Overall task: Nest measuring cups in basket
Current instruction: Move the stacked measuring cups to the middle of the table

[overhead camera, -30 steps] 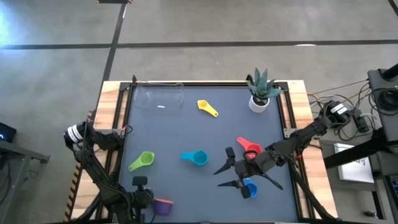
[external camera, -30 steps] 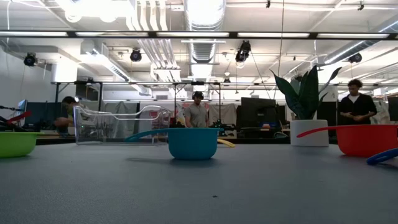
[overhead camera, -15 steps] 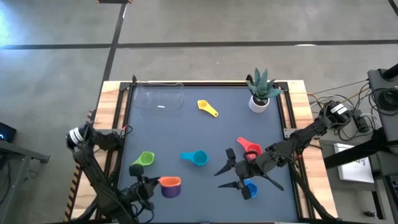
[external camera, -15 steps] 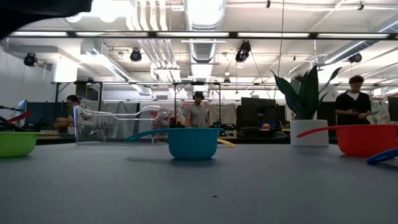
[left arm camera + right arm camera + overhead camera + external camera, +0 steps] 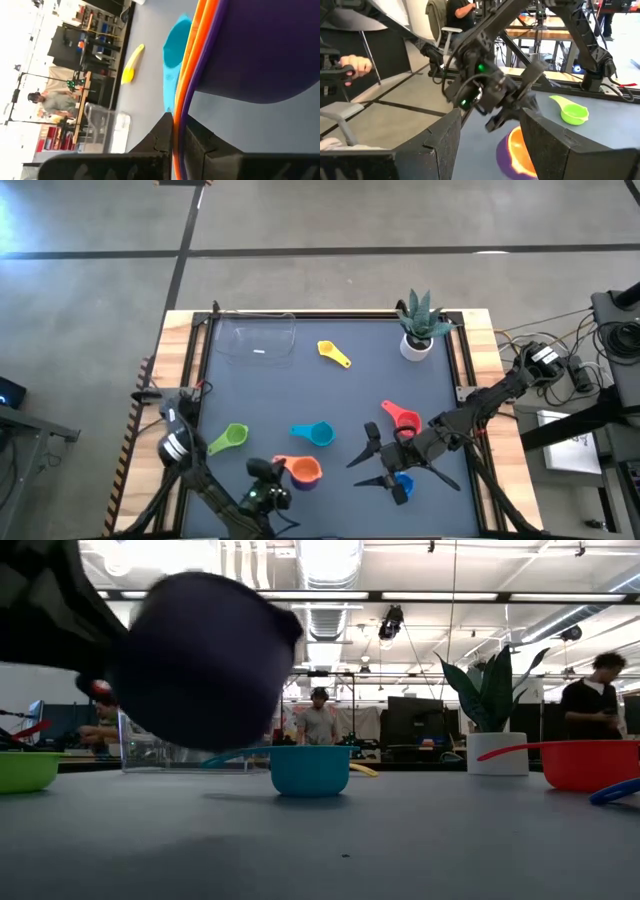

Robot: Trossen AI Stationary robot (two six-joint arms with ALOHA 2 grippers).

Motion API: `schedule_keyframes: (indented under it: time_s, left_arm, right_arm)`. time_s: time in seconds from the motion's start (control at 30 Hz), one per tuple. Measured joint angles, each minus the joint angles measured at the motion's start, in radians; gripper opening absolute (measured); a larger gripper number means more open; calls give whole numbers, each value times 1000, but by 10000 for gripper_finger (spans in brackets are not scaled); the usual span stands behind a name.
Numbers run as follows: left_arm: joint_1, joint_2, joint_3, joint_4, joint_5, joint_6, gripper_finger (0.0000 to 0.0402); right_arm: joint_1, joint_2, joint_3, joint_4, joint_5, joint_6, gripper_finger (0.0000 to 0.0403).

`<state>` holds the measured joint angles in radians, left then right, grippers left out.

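So the left tool [image 5: 281,476] has swung in from the near-left corner of the table [image 5: 300,395] toward the middle over the last second, carrying a nested pair: the orange cup [image 5: 303,470] sitting inside the purple cup [image 5: 260,50]. It's clamped tight on their stacked handles; the left wrist view shows the two thin handle edges pinched between the fingers. In the low view the purple bowl hangs clear above the table, so the pair is lifted, not dragged. I'd guess that means two cups are already nested and now travelling, either to the basket or to collect another cup.

The basket [image 5: 258,339] sits at the far-left corner, clear plastic, looks empty. The rest are loose on the table: green cup [image 5: 228,439], light blue cup [image 5: 314,433], yellow cup [image 5: 333,353] near the basket, red cup [image 5: 400,417].

The right tool [image 5: 368,463] hovers with fingers spread wide, holding nothing, right by the blue cup [image 5: 401,484].
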<state>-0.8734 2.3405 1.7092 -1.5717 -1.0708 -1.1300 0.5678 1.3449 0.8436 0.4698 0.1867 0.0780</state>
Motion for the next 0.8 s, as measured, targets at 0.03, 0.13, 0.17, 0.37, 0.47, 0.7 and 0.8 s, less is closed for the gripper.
schedule_keyframes:
  time_s: [0.03,0.13,0.17,0.37,0.47,0.7,0.8]
  left_arm:
    - [6,16,17,4,-10,-1,1]
    - [23,52,47,1,-33,-2,1]
    - [29,61,54,1,-45,-2,1]
    - [76,75,83,0,-63,-1,3]
    - [95,75,91,1,-53,5,15]
    - [109,75,96,3,-29,21,29]
    - [109,75,96,4,-21,22,30]
  right_arm:
    - [0,0,0,0,0,0,194]
    - [0,0,0,-1,1,-1,194]
    - [0,0,0,-1,2,-1,194]
    - [2,0,0,-2,24,-4,194]
    - [2,0,0,-4,24,-3,194]
    - [2,0,0,-12,24,0,194]
    - [2,0,0,-15,24,0,194]
